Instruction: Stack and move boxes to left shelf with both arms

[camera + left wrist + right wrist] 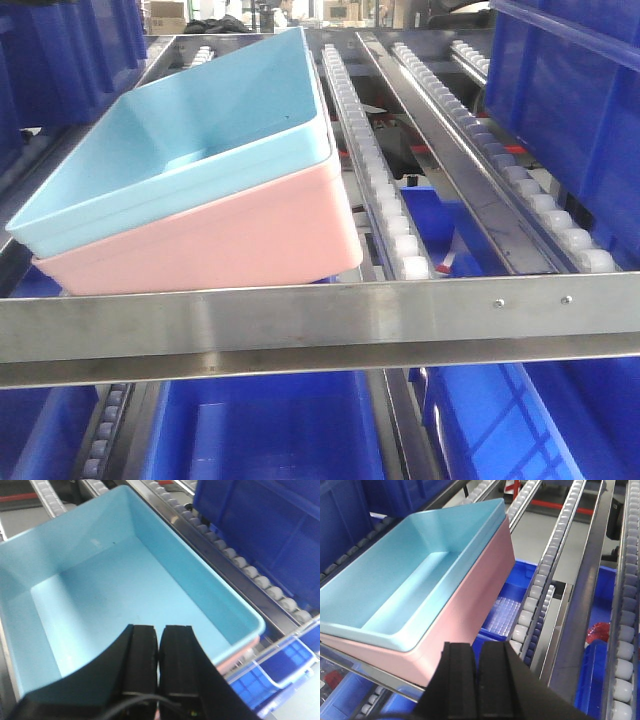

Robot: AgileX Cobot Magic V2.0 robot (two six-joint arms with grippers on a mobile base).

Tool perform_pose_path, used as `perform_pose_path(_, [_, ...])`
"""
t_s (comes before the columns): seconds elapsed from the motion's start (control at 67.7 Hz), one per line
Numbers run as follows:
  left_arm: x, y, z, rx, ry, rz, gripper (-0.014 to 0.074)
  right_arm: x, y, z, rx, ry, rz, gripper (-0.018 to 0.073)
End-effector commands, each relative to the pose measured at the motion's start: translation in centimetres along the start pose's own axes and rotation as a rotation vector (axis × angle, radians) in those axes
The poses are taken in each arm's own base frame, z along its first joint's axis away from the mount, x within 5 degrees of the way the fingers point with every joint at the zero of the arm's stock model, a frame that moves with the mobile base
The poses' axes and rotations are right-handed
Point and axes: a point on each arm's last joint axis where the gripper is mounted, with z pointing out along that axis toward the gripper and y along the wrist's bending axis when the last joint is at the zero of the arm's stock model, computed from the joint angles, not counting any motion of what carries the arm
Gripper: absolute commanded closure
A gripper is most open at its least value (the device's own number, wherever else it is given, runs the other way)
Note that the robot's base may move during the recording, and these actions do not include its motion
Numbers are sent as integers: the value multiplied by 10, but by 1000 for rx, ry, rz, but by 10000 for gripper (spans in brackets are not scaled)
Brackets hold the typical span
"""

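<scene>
Boxes stacked, sitting on the shelf

Blue box (170,150) nested in pink box (230,250) on left shelf (320,325) w/ rollers; left gripper (159,655) & right gripper (476,675) both pressed together, holding nothing; job prob. nearly done.

Boxes: a light blue bin (415,575) is nested inside a salmon pink bin (475,590), rims close together.
Position: the stack rests tilted on the shelf (580,590), toward its left side, near its front edge.
Shelf: steel rails with rows of white rollers (545,580) run toward the far end.
Right gripper (476,680): black fingers pressed together, bottom centre, just in front of the pink wall.
Below: dark blue crates (512,610) show between the rails.
</scene>
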Motion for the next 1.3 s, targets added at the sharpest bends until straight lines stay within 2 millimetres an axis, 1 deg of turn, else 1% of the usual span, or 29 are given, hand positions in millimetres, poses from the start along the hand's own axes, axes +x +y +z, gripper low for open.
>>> perform_pose_path(0.0, [-7, -9, -10, 68, -54, 9, 600, -9, 2, -14, -35, -74, -35, 524])
perform_pose_path(0.133, [4, -14, -14, 120, -40, 19, 600, -8, 2, -30, -40, -116, -33, 524])
perform_pose_path(0.192, [9, -15, -14, 125, -28, 20, 600, -9, 1, -32, -39, -125, -32, 524])
perform_pose_path(0.887, [11, -14, -13, 122, -18, 25, 600, -9, 1, -32, -31, -121, -32, 524])
perform_pose_path(0.946, [8, -16, -13, 134, -41, -23, 600, -9, 1, -32, -31, -121, -32, 524])
perform_pose_path(1.049, [-1, -14, -14, 118, -147, 47, 600, -9, 1, -32, -31, -121, -32, 524])
perform_pose_path(1.167, [-12, -10, -16, 56, -271, 98, 600, -9, 1, -32, -31, -121, -32, 524])
perform_pose_path(1.286, [-16, -5, -17, -30, -311, 78, 600, -9, 1, -32, -31, -121, -32, 524])
